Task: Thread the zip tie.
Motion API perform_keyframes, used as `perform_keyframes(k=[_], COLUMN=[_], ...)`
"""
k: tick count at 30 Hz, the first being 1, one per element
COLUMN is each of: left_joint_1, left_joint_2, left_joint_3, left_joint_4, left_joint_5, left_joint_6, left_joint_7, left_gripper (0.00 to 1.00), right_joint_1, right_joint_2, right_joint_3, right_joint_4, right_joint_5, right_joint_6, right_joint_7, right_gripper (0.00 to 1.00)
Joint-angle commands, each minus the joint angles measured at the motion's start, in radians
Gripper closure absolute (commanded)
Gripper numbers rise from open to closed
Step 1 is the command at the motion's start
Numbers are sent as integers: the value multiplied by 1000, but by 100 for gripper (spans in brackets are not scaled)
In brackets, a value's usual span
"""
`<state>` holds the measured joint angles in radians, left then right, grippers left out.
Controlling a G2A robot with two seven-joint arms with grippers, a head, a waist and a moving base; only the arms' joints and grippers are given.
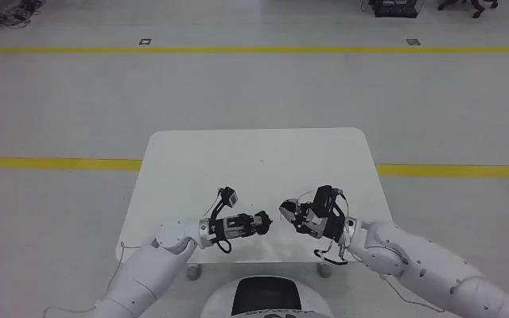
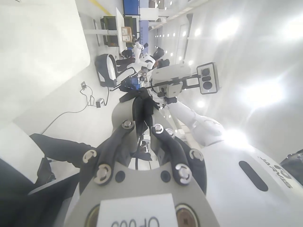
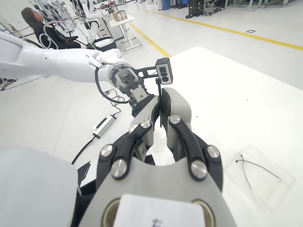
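Observation:
A black zip tie (image 3: 161,109) stands upright between the pads of my right gripper (image 3: 161,115), which is shut on it; its head (image 3: 158,79) sticks out above the fingers. In the left wrist view the same tie shows as a thin black strip (image 2: 153,86) crossing just past my left gripper (image 2: 142,100). The left gripper's dark pads are pressed together, and I cannot tell whether they pinch the strip. From above, the left gripper (image 1: 269,223) and right gripper (image 1: 285,211) meet tip to tip over the front of the white table (image 1: 254,159).
Two more black zip ties lie in a clear bag (image 3: 262,183) on the table beside my right arm. The table's front edge is close under both grippers. Cables and a power brick (image 3: 104,125) lie on the floor beyond.

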<state>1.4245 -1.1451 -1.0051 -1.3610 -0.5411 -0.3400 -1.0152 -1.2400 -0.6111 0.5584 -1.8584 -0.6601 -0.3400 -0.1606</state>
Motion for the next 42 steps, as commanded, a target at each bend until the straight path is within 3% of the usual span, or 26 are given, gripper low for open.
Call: perform_keyframes(k=[1, 9, 18, 29, 42], left_joint_1=[0, -2, -3, -10, -13], left_joint_2=[0, -2, -6, -17, -28], left_joint_3=[0, 16, 18, 23, 21], left_joint_4=[1, -10, -3, 13, 29], left_joint_5=[2, -12, -56, -75, -80], left_joint_6=[0, 0, 0, 0, 0], left_joint_7=[2, 5, -51, -71, -87], left_gripper=[100, 100, 100, 100, 100], right_joint_1=[-1, -8, 5, 71, 172], right_joint_2=[0, -7, -8, 25, 36], right_joint_3=[2, 1, -63, -172, -295], right_joint_4=[0, -3, 23, 38, 55], right_joint_5=[0, -15, -65, -72, -57], right_joint_6=[0, 0, 0, 0, 0], right_joint_7=[1, -15, -170, -292, -363], right_gripper=[100, 100, 100, 100, 100])
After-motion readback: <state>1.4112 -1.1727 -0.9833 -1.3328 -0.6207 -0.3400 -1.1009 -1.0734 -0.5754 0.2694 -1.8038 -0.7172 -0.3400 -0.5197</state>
